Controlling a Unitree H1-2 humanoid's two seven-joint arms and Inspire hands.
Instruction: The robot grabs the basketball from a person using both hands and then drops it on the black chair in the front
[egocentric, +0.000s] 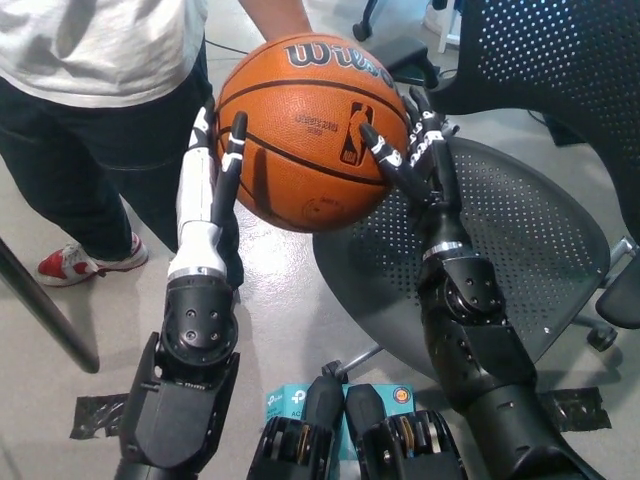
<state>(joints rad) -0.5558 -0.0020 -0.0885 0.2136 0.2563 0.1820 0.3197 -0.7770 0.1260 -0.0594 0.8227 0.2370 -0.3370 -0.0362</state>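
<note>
Head view: nearest to us, our two forearms reach up from the bottom edge toward the basketball (310, 130). Our left hand (207, 190), white, lies along the ball's left side, its fingers (232, 165) pressed flat against the orange skin. Our right hand (415, 155), black, meets the ball's right side, fingers spread and touching it near the printed logo. Together we hold the ball between both palms, in the air above the grey floor (290, 300). Its right half hangs over the front left rim of the black chair (520, 250), whose perforated seat spreads out on the right. Beyond the ball stands a person (100, 60), whose forearm (275, 15) reaches down to its top.
</note>
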